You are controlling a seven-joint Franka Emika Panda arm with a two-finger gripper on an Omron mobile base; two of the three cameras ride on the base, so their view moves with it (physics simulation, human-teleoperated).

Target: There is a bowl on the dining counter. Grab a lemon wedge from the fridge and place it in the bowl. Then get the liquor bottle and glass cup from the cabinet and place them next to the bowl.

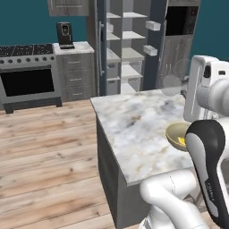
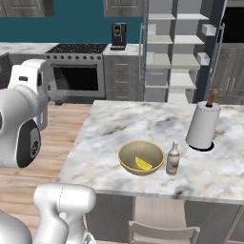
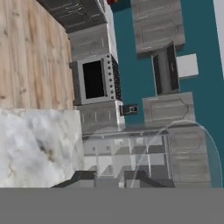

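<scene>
Where its two dark tips rise at the bottom of the hand view, the claw (image 3: 109, 177) is pinched together on the clear glass (image 3: 188, 148), whose curved wall arcs up and over to the right of the tips. From the left base view, the glass (image 1: 171, 85) hangs above the far edge of the counter (image 1: 134, 129), beside the white hand. Nearer the robot, the bowl (image 2: 125, 151) sits on the counter with the lemon wedge (image 2: 143, 164) inside. The bottle (image 2: 173, 158) stands upright just right of the bowl. Past it stands a towel roll (image 2: 202, 126). Beyond the counter, the fridge (image 2: 171, 47) stands open, with the stove (image 2: 76, 71) to its left.
</scene>
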